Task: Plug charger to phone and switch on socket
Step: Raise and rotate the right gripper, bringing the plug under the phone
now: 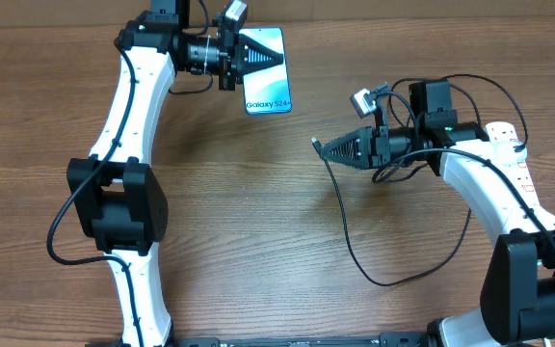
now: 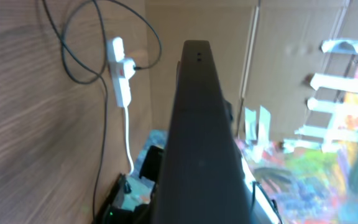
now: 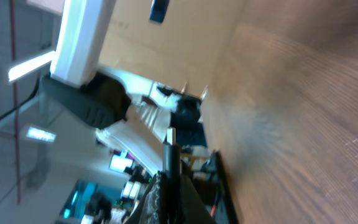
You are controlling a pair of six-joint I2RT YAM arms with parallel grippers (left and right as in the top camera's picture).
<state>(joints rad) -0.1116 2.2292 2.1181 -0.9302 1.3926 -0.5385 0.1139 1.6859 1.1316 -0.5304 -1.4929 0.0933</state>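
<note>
- Holding the charger point(image 1: 343, 226), is it?
- Yes. The right gripper point(image 1: 324, 147) is clamped tight on the connector end, with the small tip poking out past the fingertips. The black cable loops down toward the near edge of the table point(image 1: 258, 241), then curves back to the right.
- And the phone point(image 1: 266, 92)?
- By the middle of the far edge, screen up. The left gripper point(image 1: 277, 60) is closed across it. It is held up off the table.
- The two are well apart?
- Yes, tip and phone don't touch.
- The socket point(image 2: 123, 87)?
- At the right edge, partly under the right arm.
</note>
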